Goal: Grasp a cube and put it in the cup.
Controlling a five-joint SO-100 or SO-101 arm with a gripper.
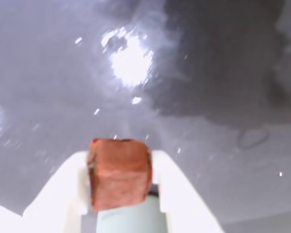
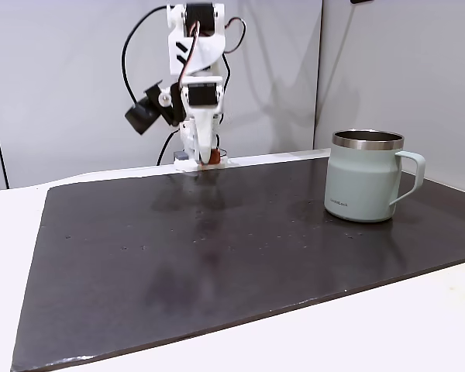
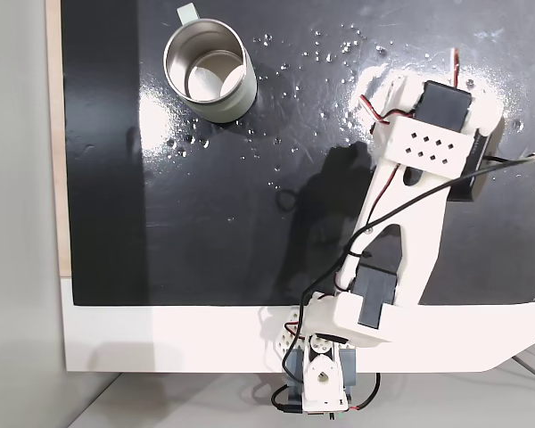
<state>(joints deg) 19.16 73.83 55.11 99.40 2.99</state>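
One reddish-brown cube [image 1: 120,172] is sitting clamped in the claw [image 1: 121,179]: in the wrist view the two white fingers [image 1: 177,194] are pressing against its left and right sides, and part of the pale grey-green cup is showing just beneath it at the bottom edge. Behind the cube the dark, glossy mat [image 1: 208,73] is blurring into grey, with a bright lamp glare on it above the block.

In a fixed view from the front, the white arm [image 2: 194,54] is standing at the far edge of the black mat [image 2: 217,256], folded so that the claw [image 2: 207,159] is pointing down, with a small patch of the cube [image 2: 215,160] showing at its tip. The tip is hanging above the mat, not touching it. The cup [image 2: 366,177], pale sage green with a bare steel rim, is standing upright on the mat well to the right of the claw, its handle turning to the right.

In a fixed view from above, the cup [image 3: 216,98] is standing near the top left corner of the mat [image 3: 205,223], its mouth open upward, while the arm [image 3: 410,232] is reaching over the right part of the mat. The mat is lying on a white surface [image 3: 160,339].
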